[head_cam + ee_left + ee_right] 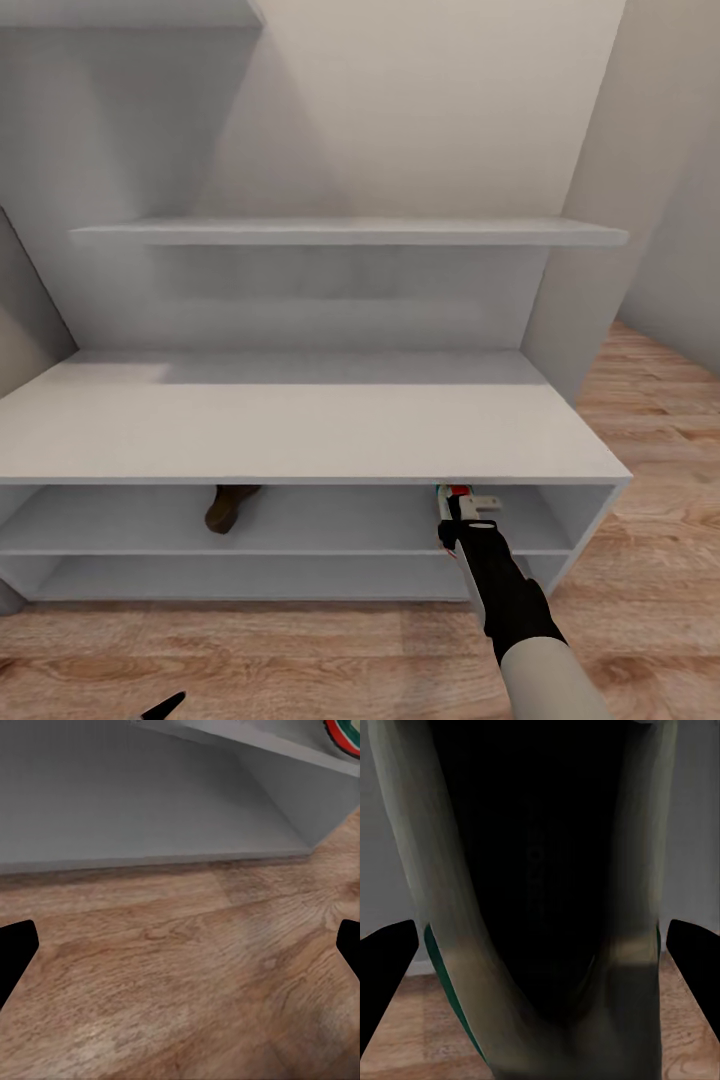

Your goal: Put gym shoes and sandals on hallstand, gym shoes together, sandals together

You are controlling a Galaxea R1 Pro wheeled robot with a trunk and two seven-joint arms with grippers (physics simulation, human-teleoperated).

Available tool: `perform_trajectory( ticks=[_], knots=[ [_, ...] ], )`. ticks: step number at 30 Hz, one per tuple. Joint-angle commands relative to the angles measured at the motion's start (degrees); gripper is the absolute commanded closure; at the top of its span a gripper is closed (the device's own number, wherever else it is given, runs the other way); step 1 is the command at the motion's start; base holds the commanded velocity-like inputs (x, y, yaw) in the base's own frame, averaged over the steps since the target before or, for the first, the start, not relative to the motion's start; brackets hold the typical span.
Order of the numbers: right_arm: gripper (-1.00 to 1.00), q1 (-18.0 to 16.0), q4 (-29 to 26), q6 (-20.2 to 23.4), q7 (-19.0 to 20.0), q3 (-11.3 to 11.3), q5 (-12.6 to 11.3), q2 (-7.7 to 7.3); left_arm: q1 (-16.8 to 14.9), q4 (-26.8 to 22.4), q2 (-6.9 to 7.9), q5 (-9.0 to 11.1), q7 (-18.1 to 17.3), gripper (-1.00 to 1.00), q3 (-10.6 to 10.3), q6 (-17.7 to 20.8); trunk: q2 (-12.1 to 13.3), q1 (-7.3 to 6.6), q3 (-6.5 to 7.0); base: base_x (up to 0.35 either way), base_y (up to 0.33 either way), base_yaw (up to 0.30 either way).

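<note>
A gym shoe [452, 491] lies on the upper open shelf of the hallstand [300, 440], at its right end, mostly hidden under the bench top. My right gripper [464, 512] reaches into that shelf right at the shoe. In the right wrist view the shoe's dark opening and cream wall with a green stripe [540, 907] sit close between the fingers [390, 967], which hold it. One dark brown sandal [231, 506] sits on the same shelf, left of centre. My left gripper [180, 945] hangs open and empty low over the corridor floor [187, 975].
The hallstand's lowest shelf [280, 578] is bare, and stepped wall shelves [350, 232] rise above the bench. A wall corner [600, 250] stands just right of the rack, with wood floor [660, 480] beyond it. A shoe's red and green edge [346, 736] peeks in the left wrist view.
</note>
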Motion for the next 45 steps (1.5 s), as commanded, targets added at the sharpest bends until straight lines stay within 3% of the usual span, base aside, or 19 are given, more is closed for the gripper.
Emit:
perform_trajectory(
  ticks=[1,45],
  knots=[
    [1.00,0.0,-0.1,0.3,0.0,-0.1,0.3,0.05,0.0,0.1,0.00,0.1,-0.3,-1.00,0.1,-0.2,0.0,0.00,-0.05,0.056,-0.022,0.000],
    [1.00,0.0,-0.1,0.3,0.0,-0.3,0.3,0.05,0.0,0.1,0.00,0.0,-0.3,-1.00,0.1,-0.2,0.0,0.00,-0.05,0.056,-0.001,0.000]
  ],
)
